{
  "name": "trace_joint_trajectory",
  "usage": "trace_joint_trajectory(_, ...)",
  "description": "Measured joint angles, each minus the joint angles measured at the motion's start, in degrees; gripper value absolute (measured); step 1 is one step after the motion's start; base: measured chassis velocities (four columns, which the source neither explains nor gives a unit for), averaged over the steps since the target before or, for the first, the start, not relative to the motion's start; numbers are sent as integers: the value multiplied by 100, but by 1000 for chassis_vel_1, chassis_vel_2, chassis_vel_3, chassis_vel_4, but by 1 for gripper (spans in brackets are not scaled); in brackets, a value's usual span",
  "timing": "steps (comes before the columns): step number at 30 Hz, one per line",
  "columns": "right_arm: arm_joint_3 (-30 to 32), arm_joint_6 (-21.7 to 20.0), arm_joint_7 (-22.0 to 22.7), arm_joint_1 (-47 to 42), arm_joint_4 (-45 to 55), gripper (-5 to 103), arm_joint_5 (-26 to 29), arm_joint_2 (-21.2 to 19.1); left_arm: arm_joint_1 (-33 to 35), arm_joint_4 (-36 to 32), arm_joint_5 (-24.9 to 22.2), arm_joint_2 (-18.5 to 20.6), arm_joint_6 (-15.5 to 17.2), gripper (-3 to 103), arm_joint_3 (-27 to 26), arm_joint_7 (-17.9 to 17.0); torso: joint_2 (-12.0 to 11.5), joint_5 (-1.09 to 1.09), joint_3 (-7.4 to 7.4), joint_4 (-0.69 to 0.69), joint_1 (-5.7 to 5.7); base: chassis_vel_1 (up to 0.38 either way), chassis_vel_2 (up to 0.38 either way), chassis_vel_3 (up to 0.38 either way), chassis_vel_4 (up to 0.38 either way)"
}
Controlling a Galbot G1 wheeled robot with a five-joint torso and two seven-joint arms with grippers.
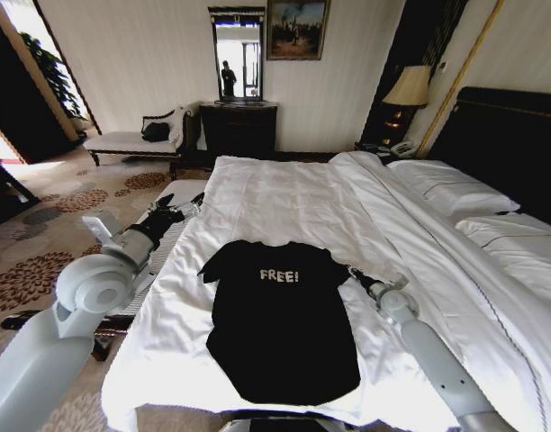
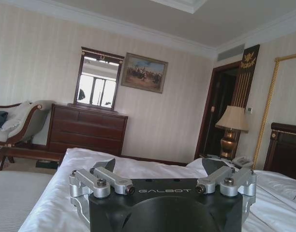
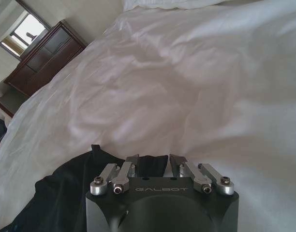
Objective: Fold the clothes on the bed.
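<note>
**Black T-shirt spread flat on the bed, one gripper at each side**

We see the black T-shirt (image 1: pixel 283 324) lying flat and unfolded on the near end of the bed (image 1: pixel 284 202), front up, its white "FREE!" lettering readable and its sleeves spread out to both sides. The white duvet beneath it is lightly wrinkled. Pillows (image 1: pixel 451 189) lie along the right side by the dark headboard (image 1: pixel 510 144).

Our left gripper (image 1: pixel 187 209) is held above the bed's left edge, up beyond the shirt's left sleeve and apart from the cloth. In the left wrist view its fingers (image 2: pixel 105 166) stand wide apart with nothing between them.

Our right gripper (image 1: pixel 354 273) sits low on the duvet right at the shirt's right sleeve. In the right wrist view its fingertips (image 3: pixel 133 162) are a little apart, with the black cloth (image 3: pixel 66 193) just in front of and beneath them; we cannot tell whether they touch it.

Beyond the far side of the bed stand a dark dresser (image 1: pixel 239 129) with a mirror (image 1: pixel 238 56), and a chaise (image 1: pixel 136 139) to its left.
</note>
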Motion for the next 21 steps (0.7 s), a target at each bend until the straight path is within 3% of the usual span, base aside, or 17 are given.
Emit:
trace_joint_trajectory(3, 6, 12, -4, -4, 2, 32, -6, -9, 14, -4, 9, -10, 3, 100, 13, -2, 0, 0, 0, 1, 0, 0, 0, 0, 0)
trace_joint_trajectory(7, 32, 18, -6, -72, 79, 10, -17, -28, 25, -9, 26, -36, 7, 100, 20, -3, 0, 0, 0, 0, 0, 0, 0, 0, 0)
trace_joint_trajectory(10, 38, 18, -9, -104, 107, 2, -47, -30, 40, 6, 112, -45, 7, 100, 24, -3, 0, 1, 0, 0, 0, 0, 0, 0, 0)
trace_joint_trajectory(21, 216, 86, -9, -235, 374, 0, -59, -89, 126, -8, 201, -51, 9, 100, -38, -1, 0, 0, 0, 0, 0, 0, 0, 0, 0)
